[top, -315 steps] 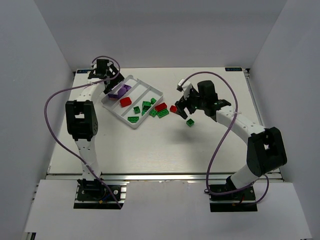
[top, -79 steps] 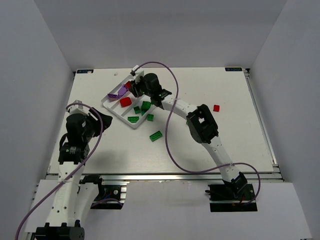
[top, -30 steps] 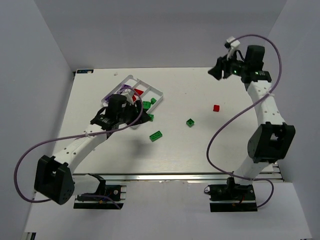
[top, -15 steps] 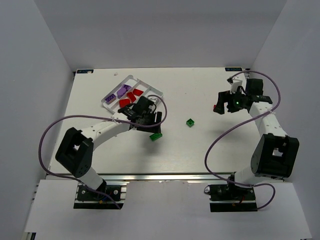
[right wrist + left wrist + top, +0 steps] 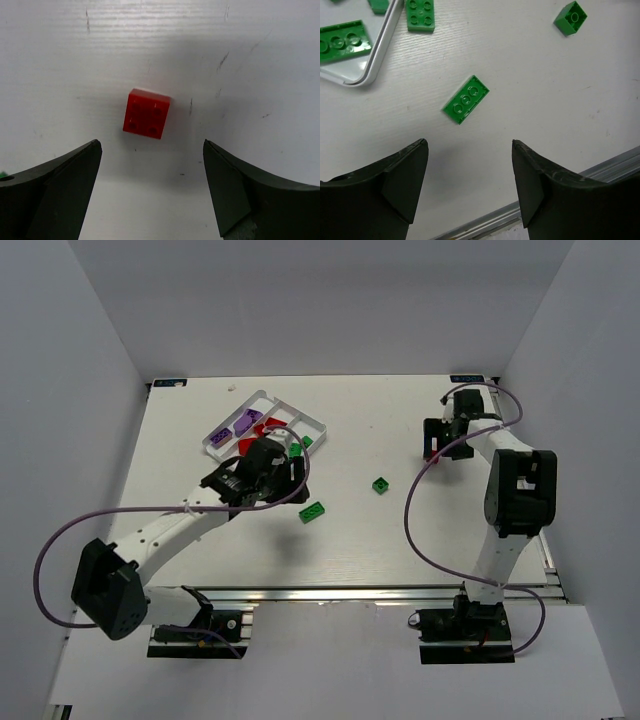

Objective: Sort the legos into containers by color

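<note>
The left hand (image 5: 469, 150) hangs over the table (image 5: 400, 540) just off the near corner of the white tray (image 5: 365, 80), its two dark fingers (image 5: 405, 170) spread apart with nothing between them. Straight below its gap, flat on the table and hollow underside up, lies a green eight-stud brick (image 5: 466, 99), turned at a slant. Farther out toward the middle of the table sits a small green four-stud brick (image 5: 570, 18), well apart from the first.

The tray stands at an angle in the far left part of the table. Its outermost compartment holds the purple bricks (image 5: 232, 427), and the middle one holds the red bricks (image 5: 270, 425). A long green brick (image 5: 339, 42) lies inside the nearest compartment, and a green four-stud brick (image 5: 420, 11) rests on the table just outside the tray wall.

Over on the far right side, the right hand (image 5: 151, 147) points down at the table with its fingers wide apart and empty. A red square brick (image 5: 147, 120) sits on the table between them, touched by neither finger.
</note>
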Available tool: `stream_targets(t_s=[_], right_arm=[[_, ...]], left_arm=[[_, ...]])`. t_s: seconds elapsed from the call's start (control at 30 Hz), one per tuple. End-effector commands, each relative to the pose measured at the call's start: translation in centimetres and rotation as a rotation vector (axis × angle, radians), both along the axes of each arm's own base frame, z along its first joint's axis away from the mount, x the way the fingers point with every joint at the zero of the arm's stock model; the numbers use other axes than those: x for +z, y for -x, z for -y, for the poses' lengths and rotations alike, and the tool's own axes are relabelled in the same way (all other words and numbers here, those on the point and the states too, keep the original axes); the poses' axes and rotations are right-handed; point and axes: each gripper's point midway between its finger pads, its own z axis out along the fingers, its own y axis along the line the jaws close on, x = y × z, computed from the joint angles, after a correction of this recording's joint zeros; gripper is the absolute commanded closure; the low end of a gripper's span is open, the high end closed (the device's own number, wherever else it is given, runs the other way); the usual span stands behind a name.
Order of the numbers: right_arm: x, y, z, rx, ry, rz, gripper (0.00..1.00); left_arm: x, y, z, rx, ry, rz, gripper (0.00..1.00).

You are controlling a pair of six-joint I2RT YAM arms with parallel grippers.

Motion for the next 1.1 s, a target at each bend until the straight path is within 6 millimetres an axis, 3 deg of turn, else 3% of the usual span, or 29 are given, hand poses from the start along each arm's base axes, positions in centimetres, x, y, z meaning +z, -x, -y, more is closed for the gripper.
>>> stream_targets(t_s=[0.0, 0.2, 0.47, 0.77, 1.07], right_arm=[[2.5, -3.5, 0.4, -0.09, 0.066, 0.106, 0.13], [0.4, -3.9, 0.5, -0.109, 0.092, 0.071, 0.15], [-1.3, -2.6, -0.4, -0.098, 0.093, 0.003, 0.22], [-1.3, -2.7, -1.0, -0.071, 0.069, 0.011, 0.48], [-1.8, -2.7, -1.3, -0.047, 0.068, 0.004, 0.66]], left_arm=[[1.9, 0.0, -1.2, 0.083, 0.042, 0.063, 0.23], [3.1, 0.7, -2.6, 0.144, 0.067, 0.099, 0.22], [3.3, 1.4, -3.9, 0.177, 0.05, 0.104, 0.22], [4.1, 1.7, -4.6, 0.209, 0.067, 0.128, 0.22], [5.3, 2.2, -5.5, 0.243, 0.096, 0.157, 0.22]])
